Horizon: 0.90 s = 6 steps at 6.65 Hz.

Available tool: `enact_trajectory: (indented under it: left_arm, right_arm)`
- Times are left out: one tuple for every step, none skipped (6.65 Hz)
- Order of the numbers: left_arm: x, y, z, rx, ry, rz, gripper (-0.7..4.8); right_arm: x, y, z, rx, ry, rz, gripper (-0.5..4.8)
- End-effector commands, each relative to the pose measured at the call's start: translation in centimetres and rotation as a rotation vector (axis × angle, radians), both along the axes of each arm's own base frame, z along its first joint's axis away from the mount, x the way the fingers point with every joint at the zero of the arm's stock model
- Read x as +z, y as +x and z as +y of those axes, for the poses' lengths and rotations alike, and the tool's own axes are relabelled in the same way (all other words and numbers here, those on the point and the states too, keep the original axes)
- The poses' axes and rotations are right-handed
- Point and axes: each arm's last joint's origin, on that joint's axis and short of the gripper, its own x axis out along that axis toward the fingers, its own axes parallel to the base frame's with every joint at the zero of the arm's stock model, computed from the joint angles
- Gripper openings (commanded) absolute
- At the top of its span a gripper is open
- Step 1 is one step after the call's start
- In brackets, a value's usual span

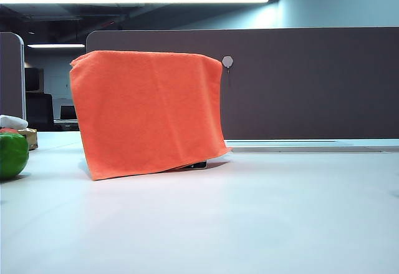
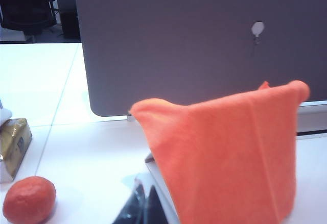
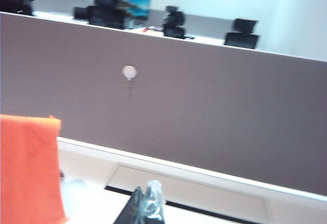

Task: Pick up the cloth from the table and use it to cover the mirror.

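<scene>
- Because the cloth is soft, light microfibre, it hangs limp in the left half of the exterior frame, draped over the mirror, of which only a dark lower corner peeps out.
- For any adjusting, its upper corners look the best hold; a hard tug could tip the upright glass.
- The left claw, bottom centre of its view, is pressed together, holding nothing.
- The right claw is likewise together, empty, above the white desk.

mirror nearly hidden under cloth; green fruit cut off by edge
</scene>
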Motion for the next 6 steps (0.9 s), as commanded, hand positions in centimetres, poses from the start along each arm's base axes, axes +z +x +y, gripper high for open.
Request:
enact_trajectory:
  left_arm:
    - [-2.3,-3.8,-0.3,-0.006,-0.049,-0.049,-0.05]
    - [-2.6,-4.0,-0.4,-0.007,-0.049,-0.049,-0.05]
    - [-6.9,-9.7,-0.8,-0.01,-0.081,-0.037,-0.05]
    - [-7.6,-10.5,-1.0,-0.026,-0.09,0.02,-0.05]
    - [-7.8,-10.5,-1.0,-0.028,-0.091,0.033,-0.05]
    - [-8.3,-10.4,-0.9,-0.02,-0.093,0.06,-0.05]
  right_arm:
    - [-5.0,-5.8,-1.2,-0.01,0.129,-0.068,-0.05]
    - [-5.4,-6.1,-1.2,-0.009,0.133,-0.055,-0.05]
    - [-8.3,-8.0,-1.9,0.0,0.159,0.137,-0.04]
    - [-8.8,-8.9,-2.7,-0.038,0.176,0.09,-0.04]
    - [-10.6,-9.9,-2.8,-0.016,0.211,0.044,-0.05]
    - [-11.4,-10.0,-2.8,-0.018,0.211,0.055,-0.05]
